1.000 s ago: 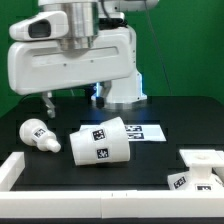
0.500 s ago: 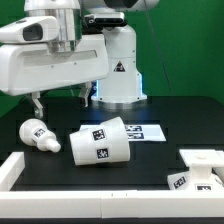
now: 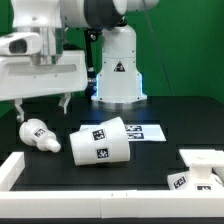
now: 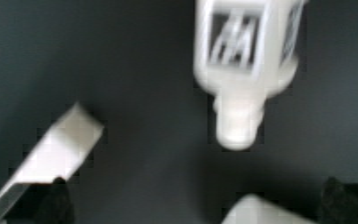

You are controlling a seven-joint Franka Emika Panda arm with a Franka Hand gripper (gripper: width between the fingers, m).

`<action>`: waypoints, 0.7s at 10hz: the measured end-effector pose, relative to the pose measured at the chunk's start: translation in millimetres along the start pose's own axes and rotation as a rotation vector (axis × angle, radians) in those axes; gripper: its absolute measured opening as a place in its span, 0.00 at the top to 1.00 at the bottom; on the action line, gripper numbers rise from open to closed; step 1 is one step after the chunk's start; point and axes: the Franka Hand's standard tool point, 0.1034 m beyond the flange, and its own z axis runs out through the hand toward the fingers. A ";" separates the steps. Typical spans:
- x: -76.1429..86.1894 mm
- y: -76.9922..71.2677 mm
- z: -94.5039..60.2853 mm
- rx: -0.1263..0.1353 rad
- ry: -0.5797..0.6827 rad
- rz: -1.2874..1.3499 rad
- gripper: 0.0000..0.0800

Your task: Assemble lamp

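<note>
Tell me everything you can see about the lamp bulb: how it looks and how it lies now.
The bulb is a small white part, plastic by its look, with a thick body bearing a black-and-white square tag and a narrower end. It lies on its side on the black table, at the exterior view's left, near the shade but apart from it. Only the table touches it. The open gripper hangs above it without contact. The wrist view shows it blurred.

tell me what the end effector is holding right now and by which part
Nothing is held. The end effector is open and hangs over the bulb, which lies on the table, without touching it.
</note>
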 end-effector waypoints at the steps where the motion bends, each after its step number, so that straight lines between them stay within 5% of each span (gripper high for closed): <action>1: 0.6 -0.1 0.1 0.000 0.000 -0.001 0.13; 4: -3.5 -0.5 2.1 0.000 -0.001 0.000 0.13; 7: -56.0 -12.0 41.4 0.023 -0.053 0.034 0.13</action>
